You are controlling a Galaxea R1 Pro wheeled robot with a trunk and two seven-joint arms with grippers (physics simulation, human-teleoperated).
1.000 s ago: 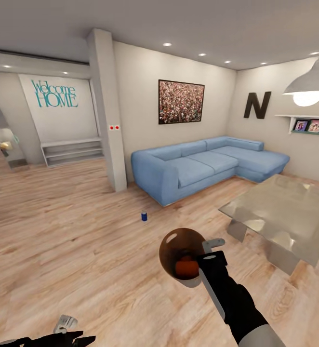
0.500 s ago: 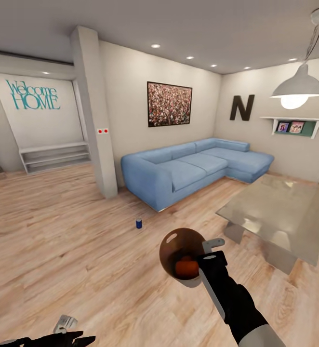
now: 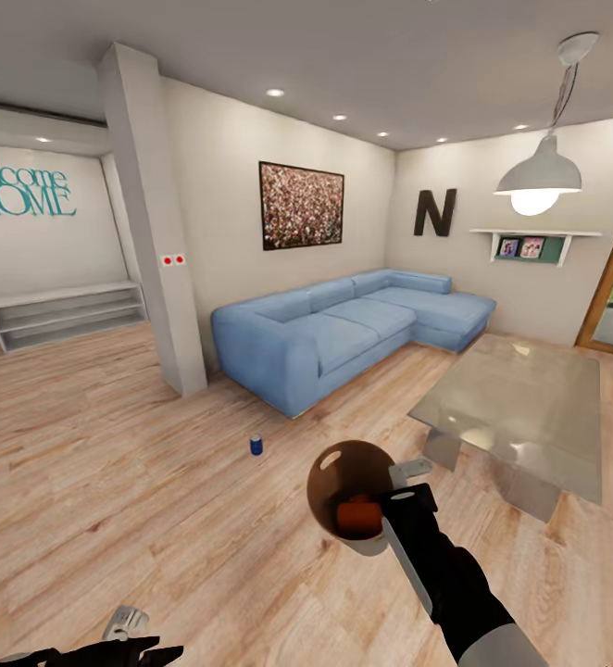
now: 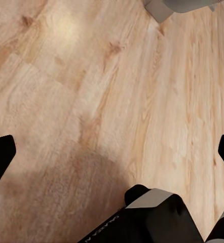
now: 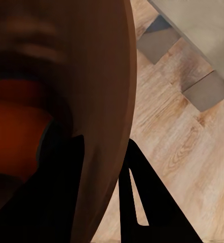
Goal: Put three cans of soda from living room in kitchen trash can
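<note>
Right gripper [image 3: 401, 500] jaws clamp the tash can [image 3: 348, 496] rim, orange soda can [image 3: 357, 516] inside; left gripper [image 4: 112, 152] jaws spread wide, empty.

My right arm [image 3: 455, 584] is clad in matte black casing that turns pale grey toward my elbow, with a flat grey metal bar along its side. My right gripper [image 3: 408, 482] has black fingers and a light grey tip. My left gripper [image 3: 126, 639] is black with a small silver-grey block; beside it, my black base carries faint grey lettering [image 4: 99, 230].
</note>
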